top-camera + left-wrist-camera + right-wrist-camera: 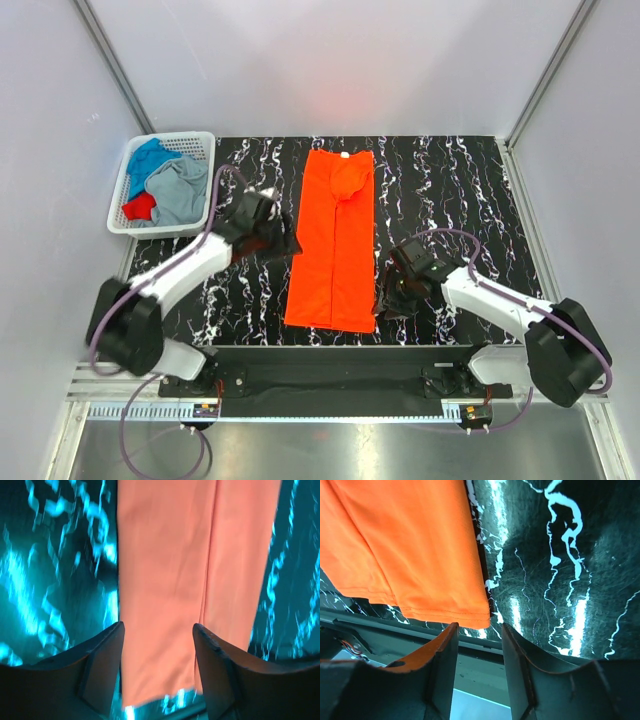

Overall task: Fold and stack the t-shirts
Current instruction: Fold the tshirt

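Observation:
An orange t-shirt [335,240] lies folded lengthwise into a long strip down the middle of the black marbled table [445,190], its white neck label at the far end. My left gripper [285,243] is open at the strip's left edge, about halfway along. In the left wrist view the orange cloth [165,555] lies below the open left gripper [157,627]. Beside the strip's near right corner my right gripper [385,303] is also open. The right wrist view shows the hem corner [470,615] just beyond the empty right gripper [479,626]. Blue [150,158], grey [182,190] and red [140,208] t-shirts are bunched in the basket.
A white lattice basket [190,138] stands off the table's far left corner. Grey walls enclose the table on three sides. A metal rail [340,355] carrying the arm bases runs along the near edge, close below the shirt's hem.

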